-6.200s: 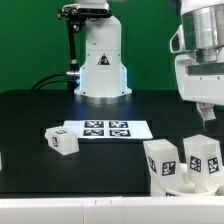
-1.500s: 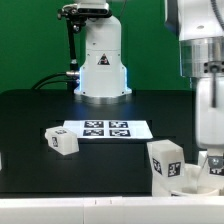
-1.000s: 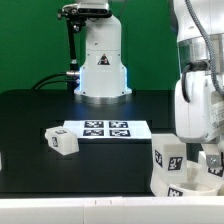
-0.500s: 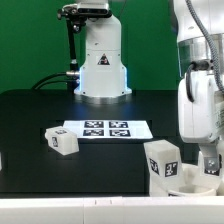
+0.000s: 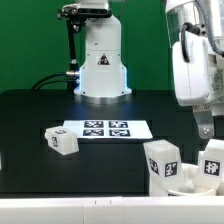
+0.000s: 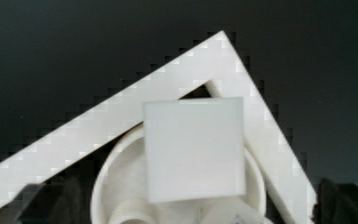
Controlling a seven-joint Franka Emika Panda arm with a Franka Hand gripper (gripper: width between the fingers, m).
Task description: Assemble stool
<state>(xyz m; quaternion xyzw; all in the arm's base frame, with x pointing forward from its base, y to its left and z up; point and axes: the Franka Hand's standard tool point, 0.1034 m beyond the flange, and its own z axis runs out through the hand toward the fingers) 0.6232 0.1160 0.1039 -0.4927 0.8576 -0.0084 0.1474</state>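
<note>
The stool's round white seat (image 5: 186, 181) lies at the front of the exterior view's right. Two tagged white legs stand in it, one on the left (image 5: 164, 160) and one on the right (image 5: 212, 164). My gripper (image 5: 204, 128) hangs just above the right leg, with its jaws apart and nothing in them. In the wrist view that leg (image 6: 194, 150) fills the middle, with the seat's curved rim (image 6: 123, 180) around it. A third leg (image 5: 60, 140) lies on its side at the exterior view's left.
The marker board (image 5: 105, 128) lies flat in the middle of the black table. The robot base (image 5: 100, 60) stands behind it. A small white part (image 5: 2, 160) shows at the exterior view's left edge. A white barrier runs close below the seat.
My gripper was down over the right leg, hiding part of it. It has risen, and the leg now stands in clearer view in the seat below it.
</note>
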